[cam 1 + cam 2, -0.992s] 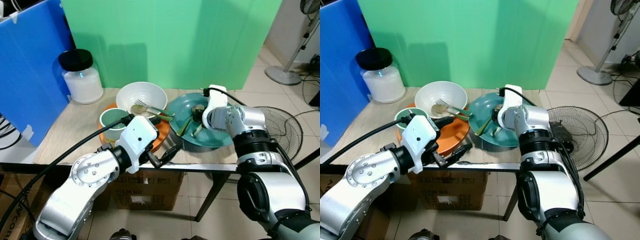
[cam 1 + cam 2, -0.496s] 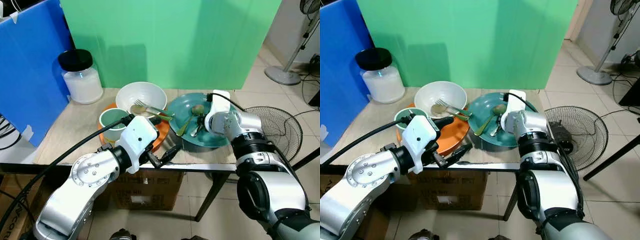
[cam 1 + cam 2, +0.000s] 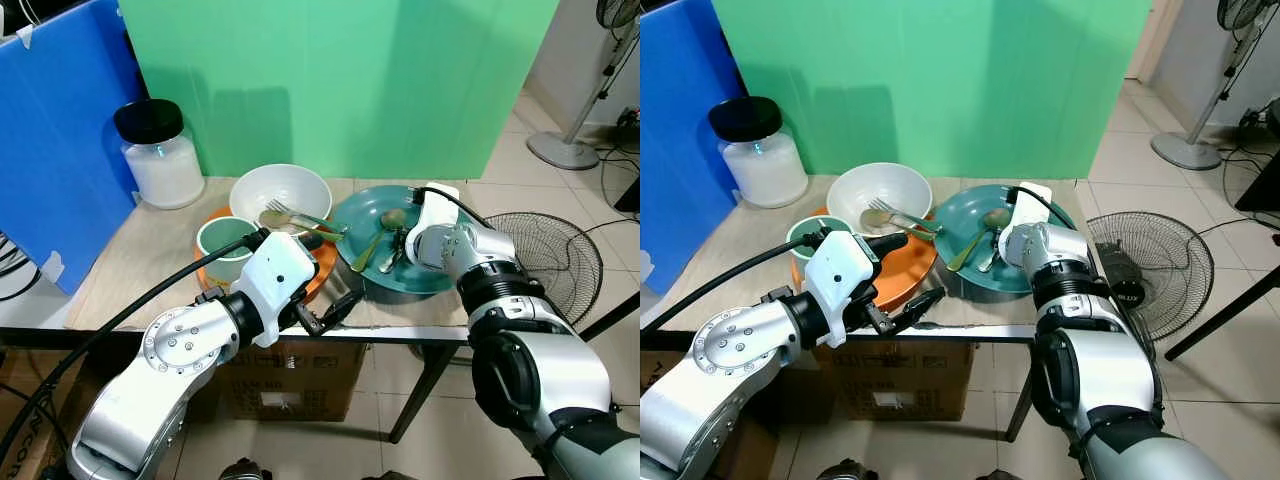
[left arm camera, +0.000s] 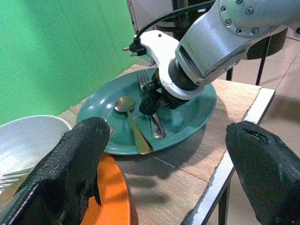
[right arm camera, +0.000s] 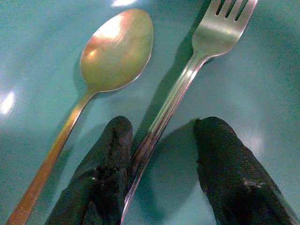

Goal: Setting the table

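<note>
Two pieces of cutlery, a silver fork (image 5: 187, 93) and a gold spoon (image 5: 101, 70), lie in the teal plate (image 3: 440, 275) at the table's right edge. Since a second ago the right gripper (image 5: 161, 176) has come down a little, fingers now spread astride the fork handle: probably lining up a grasp. The left gripper (image 4: 164, 173) hovers released near the front edge.

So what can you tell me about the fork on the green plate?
The fork is shiny silver metal with a slim handle and tines at one end. It lies flat inside the teal plate, right beside a gold-coloured spoon, both pointing roughly the same way. The right gripper is low over it, open, one black finger each side of the handle. One finger looks very close to the handle; I cannot tell if it touches.
</note>
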Tool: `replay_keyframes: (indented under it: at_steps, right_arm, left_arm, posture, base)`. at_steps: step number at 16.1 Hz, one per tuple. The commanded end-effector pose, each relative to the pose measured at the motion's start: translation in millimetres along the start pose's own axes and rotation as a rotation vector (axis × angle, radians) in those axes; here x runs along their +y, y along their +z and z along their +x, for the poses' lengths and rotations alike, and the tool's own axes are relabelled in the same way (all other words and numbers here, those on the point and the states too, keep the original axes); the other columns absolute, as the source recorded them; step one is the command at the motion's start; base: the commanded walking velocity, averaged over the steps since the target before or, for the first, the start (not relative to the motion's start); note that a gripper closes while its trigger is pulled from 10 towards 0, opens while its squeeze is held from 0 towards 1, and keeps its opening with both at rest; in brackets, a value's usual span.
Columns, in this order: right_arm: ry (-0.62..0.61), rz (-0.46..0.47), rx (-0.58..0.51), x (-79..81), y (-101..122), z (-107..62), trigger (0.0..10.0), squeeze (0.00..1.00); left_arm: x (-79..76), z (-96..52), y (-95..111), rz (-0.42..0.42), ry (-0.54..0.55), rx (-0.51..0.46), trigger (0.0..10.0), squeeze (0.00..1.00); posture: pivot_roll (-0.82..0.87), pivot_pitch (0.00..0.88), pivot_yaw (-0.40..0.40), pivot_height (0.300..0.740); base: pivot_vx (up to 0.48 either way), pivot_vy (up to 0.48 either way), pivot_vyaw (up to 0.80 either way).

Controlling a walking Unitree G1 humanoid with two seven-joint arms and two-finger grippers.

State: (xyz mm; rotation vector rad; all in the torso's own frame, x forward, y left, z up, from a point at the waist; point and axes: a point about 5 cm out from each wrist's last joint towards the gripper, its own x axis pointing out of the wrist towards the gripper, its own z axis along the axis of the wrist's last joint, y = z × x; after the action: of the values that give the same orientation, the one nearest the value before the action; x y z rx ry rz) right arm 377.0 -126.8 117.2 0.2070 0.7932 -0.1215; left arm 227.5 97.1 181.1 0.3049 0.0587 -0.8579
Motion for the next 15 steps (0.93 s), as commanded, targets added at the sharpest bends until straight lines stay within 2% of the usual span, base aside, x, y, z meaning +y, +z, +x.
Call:
replay_keyframes:
  at_steps: [1, 3, 5, 6, 15]
  right_arm:
    - [0.006, 0.015, 0.029, -0.2, -2.7, 1.1, 3.2, 0.0]
    - [0.003, 0.019, 0.046, -1.6, -6.2, 2.7, 2.7, 0.0]
    - [-0.003, 0.019, 0.056, -3.3, -9.0, 3.9, 1.3, 0.0]
    - [-0.004, 0.019, 0.058, -3.5, -9.1, 4.1, 0.0, 0.0]
    - [-0.01, 0.04, 0.045, -6.9, -3.5, 3.0, 0.0, 0.0]
  left_arm:
    - [-1.0, 0.4, 3.5, 0.012, -0.011, -0.003, 10.0, 0.0]
    - [-1.0, 0.3, 3.4, 0.012, -0.011, -0.003, 10.0, 0.0]
    - [-1.0, 0.3, 3.3, 0.012, -0.01, -0.003, 10.0, 0.0]
    - [-1.1, 0.2, 3.2, 0.012, -0.01, -0.003, 10.0, 0.0]
    - [1.1, 0.7, 3.4, 0.019, -0.005, -0.005, 10.0, 0.0]
  posture:
    - [0.12, 0.0, -0.03, 0.74]
    - [0.12, 0.0, -0.03, 0.74]
    - [0.12, 0.0, -0.03, 0.74]
    - [0.12, 0.0, -0.03, 0.74]
    - [0.12, 0.0, -0.03, 0.74]
  base:
    - [0.0, 0.0, 0.0]
    - [0.0, 0.0, 0.0]
    - [0.0, 0.0, 0.0]
    - [0.0, 0.0, 0.0]
    - [0.0, 0.0, 0.0]
